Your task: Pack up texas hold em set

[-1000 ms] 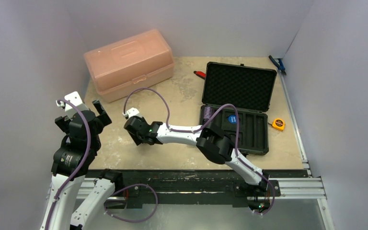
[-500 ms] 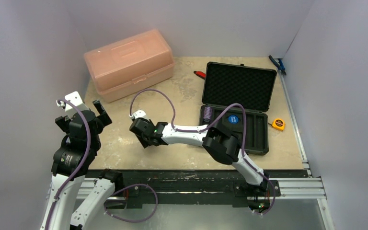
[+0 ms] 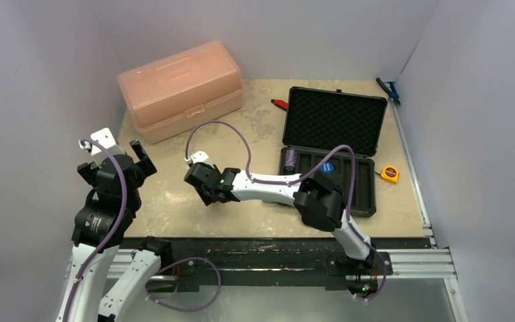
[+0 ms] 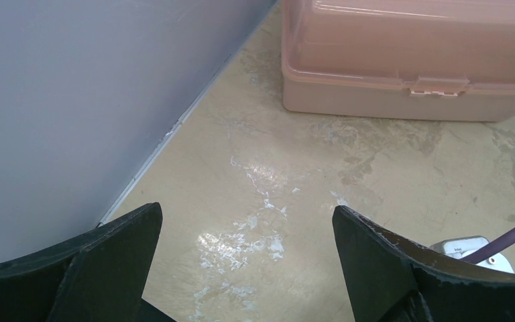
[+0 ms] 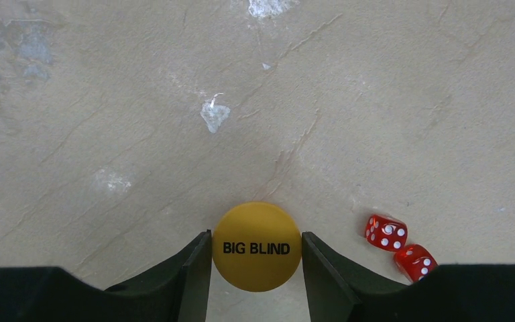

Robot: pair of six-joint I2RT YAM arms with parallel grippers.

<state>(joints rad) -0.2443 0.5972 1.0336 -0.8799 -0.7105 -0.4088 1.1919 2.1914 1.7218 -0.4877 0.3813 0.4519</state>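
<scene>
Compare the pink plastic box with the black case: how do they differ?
The pink box is shut; the black case lies open, foam-lined lid raised. The pink box is translucent, the black case opaque. The pink box sits far left, the black case to the right. Both rest on the table.

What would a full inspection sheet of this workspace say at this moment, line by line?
Surface: beige table, worn pale patches, no spill seen.
Job's things: black case open; purple chip stack and blue disc inside; red dice loose on the table; BIG BLIND disc held.
Clutter: pink box, closed; tape measure beside the case; small red item behind it.
Grippers: left gripper, jaws open, empty; right gripper, jaws shut on the BIG BLIND disc.
Cables: purple cable loops above the right arm, catching on nothing.
Surroundings: plain walls; metal rails; pliers in the back right corner.
</scene>
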